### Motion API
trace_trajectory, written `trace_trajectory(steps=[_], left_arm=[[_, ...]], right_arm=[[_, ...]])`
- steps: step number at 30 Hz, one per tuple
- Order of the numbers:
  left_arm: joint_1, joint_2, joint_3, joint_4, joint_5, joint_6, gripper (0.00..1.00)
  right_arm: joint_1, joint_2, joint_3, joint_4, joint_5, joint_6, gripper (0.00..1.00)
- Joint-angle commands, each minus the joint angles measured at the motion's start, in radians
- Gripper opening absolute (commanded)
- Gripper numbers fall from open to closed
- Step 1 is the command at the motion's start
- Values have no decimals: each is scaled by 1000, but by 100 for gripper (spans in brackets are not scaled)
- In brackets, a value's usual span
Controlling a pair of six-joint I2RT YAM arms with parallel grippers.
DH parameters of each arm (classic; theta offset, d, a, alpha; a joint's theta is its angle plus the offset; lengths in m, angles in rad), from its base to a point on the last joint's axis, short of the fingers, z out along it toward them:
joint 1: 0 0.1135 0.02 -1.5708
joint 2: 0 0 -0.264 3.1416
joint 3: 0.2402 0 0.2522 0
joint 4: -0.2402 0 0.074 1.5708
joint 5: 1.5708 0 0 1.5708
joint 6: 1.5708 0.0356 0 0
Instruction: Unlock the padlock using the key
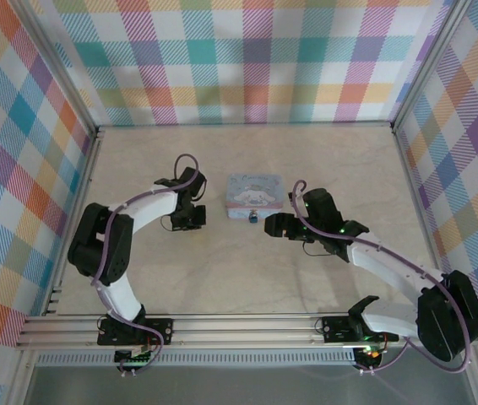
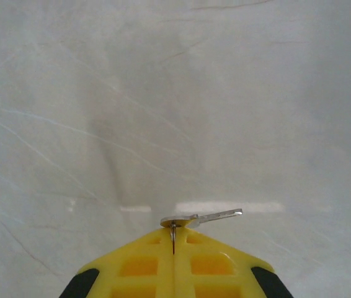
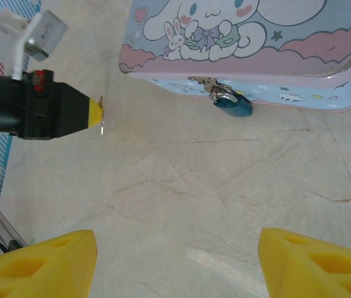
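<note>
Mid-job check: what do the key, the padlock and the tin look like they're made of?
The key looks like thin bare metal, silvery, with a glint along its blade. The padlock has a glossy teal body, probably painted or coated metal, and a shiny steel-looking shackle. The tin is likely thin sheet metal with a smooth pastel cartoon print and a rolled lid edge, though the look alone can't confirm that.

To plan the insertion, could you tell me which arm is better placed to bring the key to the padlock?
Probably left: the left hand grips the key; the right hand is open, empty.
</note>
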Motion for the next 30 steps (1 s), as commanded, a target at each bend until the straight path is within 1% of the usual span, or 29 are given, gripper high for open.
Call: trace_trajectory(steps=[1,7,11,14,19,23,30], left_arm=[[-7,-113,25,-26,102,-1,0],[-9,-223,51,-1,239,-17,0],[-9,-277,62,47,378,-44,0],[-9,-312,66,102,491,-62,0],[-13,-363,60,171,609,-69,0],[-20,-392,35,218,673,-72,0],[-42,-399,23,231,680,-84,0]], right_arm=[[7,-35,-8,45,-33,13,70],[6,-45,-4,105,-107,28,68],[7,-50,3,171,-189,42,64],[10,-50,23,200,-230,41,58],[10,-27,72,228,-269,65,52],[15,10,115,263,-285,97,44],[58,93,234,247,-267,94,38]])
